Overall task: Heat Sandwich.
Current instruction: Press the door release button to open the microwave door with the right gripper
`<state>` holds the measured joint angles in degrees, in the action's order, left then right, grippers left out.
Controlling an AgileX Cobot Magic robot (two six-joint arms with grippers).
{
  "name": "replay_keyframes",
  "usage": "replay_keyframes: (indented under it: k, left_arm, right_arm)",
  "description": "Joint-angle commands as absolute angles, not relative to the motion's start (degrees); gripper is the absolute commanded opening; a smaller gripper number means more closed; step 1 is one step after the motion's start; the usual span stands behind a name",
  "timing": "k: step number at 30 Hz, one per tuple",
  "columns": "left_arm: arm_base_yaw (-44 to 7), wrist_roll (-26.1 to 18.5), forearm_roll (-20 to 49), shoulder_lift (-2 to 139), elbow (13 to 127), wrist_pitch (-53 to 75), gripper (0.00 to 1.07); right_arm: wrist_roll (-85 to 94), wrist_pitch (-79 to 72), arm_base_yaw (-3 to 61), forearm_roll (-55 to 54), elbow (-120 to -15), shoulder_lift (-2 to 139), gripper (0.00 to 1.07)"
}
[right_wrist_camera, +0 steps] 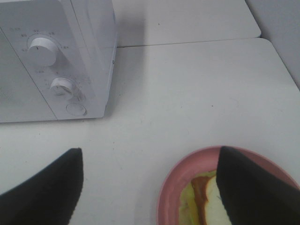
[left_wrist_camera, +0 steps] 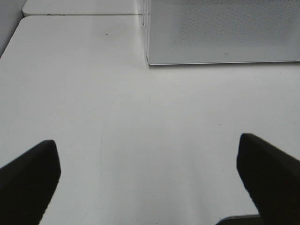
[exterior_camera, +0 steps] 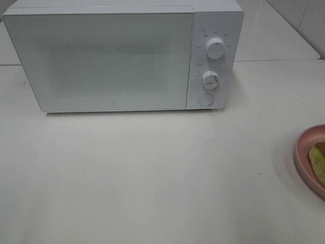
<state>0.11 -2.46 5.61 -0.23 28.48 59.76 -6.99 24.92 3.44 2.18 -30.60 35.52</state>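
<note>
- The left gripper (left_wrist_camera: 147, 143) hangs over bare tabletop with its two black fingers spread wide and nothing between them.
- The right gripper (right_wrist_camera: 151, 152) also has its jaws well apart and holds nothing.
- One sandwich (right_wrist_camera: 206, 201), white bread with a reddish filling and a pale green lettuce layer, lies just beneath the right gripper. One of that gripper's fingers partly hides it.
- The sandwich sits on one round pink plate (right_wrist_camera: 172, 185), whose rim curves out ahead of that finger. No second plate or sandwich shows.
- One white, matte table (exterior_camera: 152, 178) lies under both grippers and runs on ahead of them. The stretch between plate and oven is bare.
- One white box-shaped microwave oven (exterior_camera: 101, 61) stands farthest off, ahead of both grippers and well apart from the plate. Its pale speckled door is closed.
- The panel on the right gripper's side carries two round white knobs, an upper (exterior_camera: 216, 49) and a lower (exterior_camera: 209, 79). There is one round flat button (exterior_camera: 205, 99) below them.
- By my judgement the task is at its opening step, with nothing grasped and the oven shut.
- The next move likely calls for getting the door open, perhaps by that button. Only then can the plate be lifted level and carried in.
</note>
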Motion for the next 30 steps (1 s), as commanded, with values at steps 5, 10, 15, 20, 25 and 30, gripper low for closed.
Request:
replay_keyframes:
  k: [5, 10, 15, 20, 25, 30]
  left_arm:
    - [-0.17, -2.35, 5.79, -1.66, 28.25, 59.3, 0.97]
    - [-0.17, -2.35, 5.79, -1.66, 28.25, 59.3, 0.97]
    - [-0.17, -2.35, 5.79, -1.66, 28.25, 59.3, 0.97]
    - [-0.17, -2.35, 5.79, -1.66, 28.25, 59.3, 0.97]
    - [-0.17, -2.35, 5.79, -1.66, 28.25, 59.3, 0.97]
    - [-0.17, -2.35, 5.79, -1.66, 28.25, 59.3, 0.97]
  right_arm:
    - [-6.93, 13.41, 3.38, 2.18, -30.94, 44.35, 0.75]
    - [-7.22, 6.99, 3.38, 2.18, -30.94, 51.22, 0.75]
    - [-7.33, -2.01, 3.38, 2.18, -30.94, 59.82, 0.75]
    - [-7.33, -11.63, 3.38, 2.23, -30.02, 65.37, 0.75]
    - [-6.99, -26.53, 3.67, 1.09, -25.44, 68.81, 0.75]
    - [0.92, -36.9, 8.54, -7.22, -21.49, 72.99, 0.75]
